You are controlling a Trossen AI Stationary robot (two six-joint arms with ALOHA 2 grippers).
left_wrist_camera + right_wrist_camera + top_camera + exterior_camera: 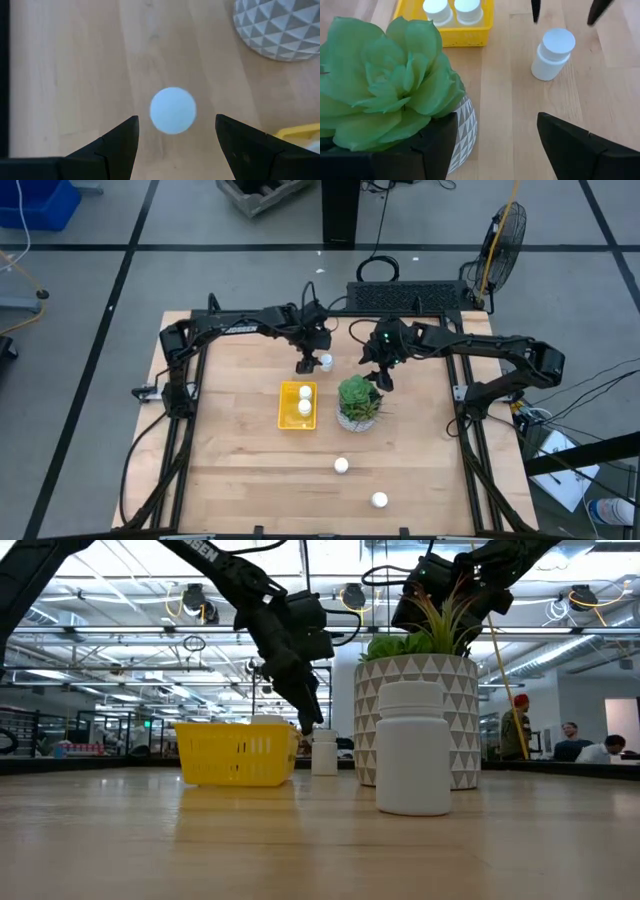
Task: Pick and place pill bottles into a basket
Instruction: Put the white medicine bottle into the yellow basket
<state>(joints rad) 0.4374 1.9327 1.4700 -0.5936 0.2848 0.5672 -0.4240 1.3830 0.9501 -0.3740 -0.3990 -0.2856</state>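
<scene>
White pill bottle (pixel 326 361) stands beyond the basket (pixel 298 405); left gripper (pixel 306 365) hovers above it, fingers spread wide.

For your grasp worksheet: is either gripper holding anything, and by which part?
Nothing is held. The left gripper is open above a pill bottle; the right gripper is open, empty.

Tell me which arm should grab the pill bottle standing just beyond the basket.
Left. The left hand hangs open right above that pill bottle, which shows between its fingers in the left wrist view. The right hand, also open, sits over the potted plant, farther from it.
</scene>
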